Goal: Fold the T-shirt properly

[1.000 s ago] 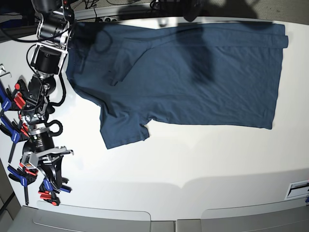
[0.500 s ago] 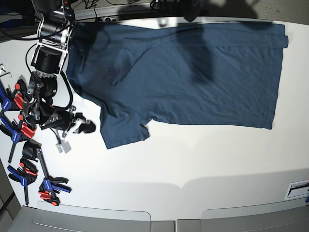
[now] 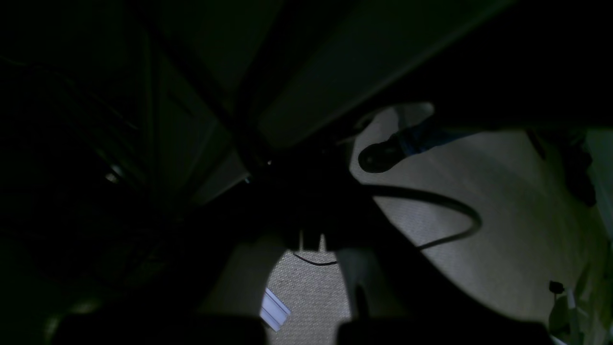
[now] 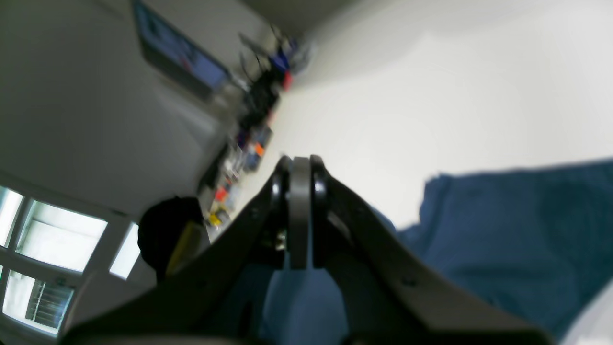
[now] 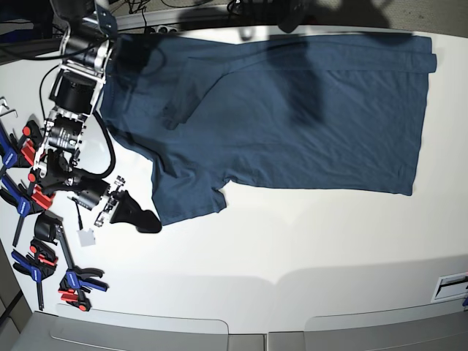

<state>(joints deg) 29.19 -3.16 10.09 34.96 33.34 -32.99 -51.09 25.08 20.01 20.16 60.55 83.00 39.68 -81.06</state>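
The dark navy T-shirt [image 5: 292, 110] lies spread flat across the far half of the white table [image 5: 292, 248], with one short sleeve [image 5: 189, 197] pointing toward the near side. My right gripper [image 5: 142, 219] is shut and empty. It hovers well above the table just left of that sleeve's lower corner, apart from the cloth. In the right wrist view its fingers [image 4: 299, 191] are pressed together, with the T-shirt [image 4: 517, 225] beyond and below them. The left wrist view is dark and faces a floor; my left gripper does not show clearly and the left arm is outside the base view.
Several blue and red clamps [image 5: 29, 197] lie along the table's left edge, with more near the front corner [image 5: 73, 281]. A small white tag [image 5: 86, 238] hangs on the right arm. A label [image 5: 450, 285] sits at the front right. A black cable [image 3: 431, 201] crosses the floor.
My right gripper has swung from the clamps at the left edge out to the right, ending beside the sleeve's lower corner. The T-shirt has not moved.
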